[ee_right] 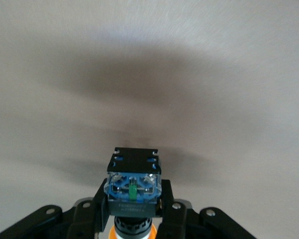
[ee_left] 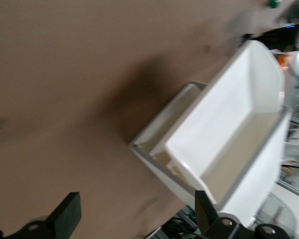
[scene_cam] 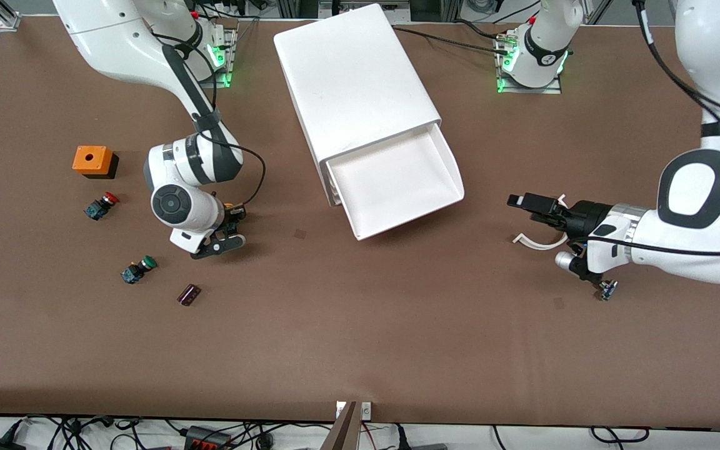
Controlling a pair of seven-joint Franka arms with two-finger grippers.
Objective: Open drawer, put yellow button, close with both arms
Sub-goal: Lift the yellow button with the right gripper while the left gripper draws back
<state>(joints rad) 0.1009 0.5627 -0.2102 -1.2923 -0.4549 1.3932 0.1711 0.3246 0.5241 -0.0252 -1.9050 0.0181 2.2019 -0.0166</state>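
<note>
The top drawer [scene_cam: 397, 181] of the white cabinet [scene_cam: 354, 75] is pulled out, and nothing lies in its tray [ee_left: 224, 119]. My right gripper [scene_cam: 232, 228] is low over the table beside the cabinet, toward the right arm's end. It is shut on the yellow button [scene_cam: 229, 206]. In the right wrist view the fingers [ee_right: 172, 209] clamp its black and blue body [ee_right: 134, 186], with the orange cap [ee_right: 132, 233] toward the palm. My left gripper [scene_cam: 525, 220] is open and holds nothing, over the table beside the drawer toward the left arm's end; its fingers [ee_left: 65, 215] stand wide apart.
Toward the right arm's end lie an orange box [scene_cam: 92, 160], a red-capped button [scene_cam: 102, 205], a green-capped button [scene_cam: 138, 269] and a small dark block [scene_cam: 189, 294]. The drawer juts out from the cabinet toward the front camera.
</note>
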